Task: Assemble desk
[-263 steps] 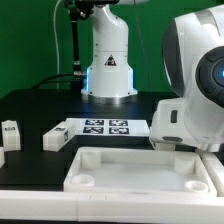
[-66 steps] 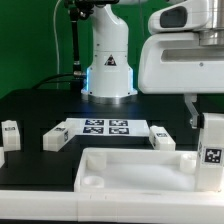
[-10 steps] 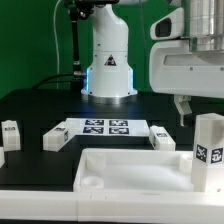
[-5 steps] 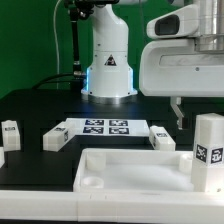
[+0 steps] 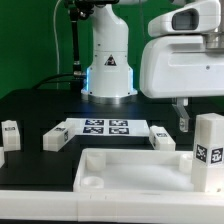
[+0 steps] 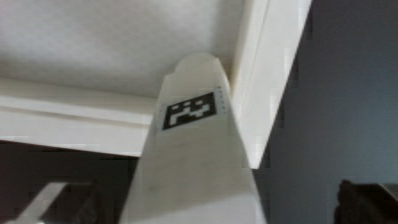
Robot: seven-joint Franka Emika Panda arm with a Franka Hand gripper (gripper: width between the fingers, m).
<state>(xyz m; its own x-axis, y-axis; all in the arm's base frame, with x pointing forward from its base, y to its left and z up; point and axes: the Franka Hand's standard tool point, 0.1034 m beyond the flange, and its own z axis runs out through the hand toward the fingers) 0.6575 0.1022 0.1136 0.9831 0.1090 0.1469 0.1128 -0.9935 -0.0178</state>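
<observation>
The white tabletop (image 5: 130, 172) lies rim-up along the edge of the black table (image 5: 40, 105) nearest the exterior camera, a round socket showing in its corner on the exterior view's left. At its other end, on the exterior view's right, the upright leg (image 5: 208, 150) stands in a corner of the rim, its square tag facing the camera. The tool (image 5: 204, 110) hangs over that post with its jaws spread wide and the post's top between them. The one finger (image 5: 183, 115) in view is clear of the leg's side, with dark table showing in the gap. The other finger is out of frame. From the wrist view the upright leg (image 6: 187, 150) rises toward the lens, tag on its face. The tabletop (image 6: 89, 50) and its raised rim meet behind it, and the table (image 6: 347, 90) is dark past the rim. The first loose leg (image 5: 10, 130) lies near the table's edge on the exterior view's left. The second loose leg (image 5: 55, 138) lies just beside one end of the marker board (image 5: 105, 127), and the third loose leg (image 5: 162, 138) lies just beside the other end. All three are between the tabletop and the robot base (image 5: 107, 60), which stands at the table's far edge.
</observation>
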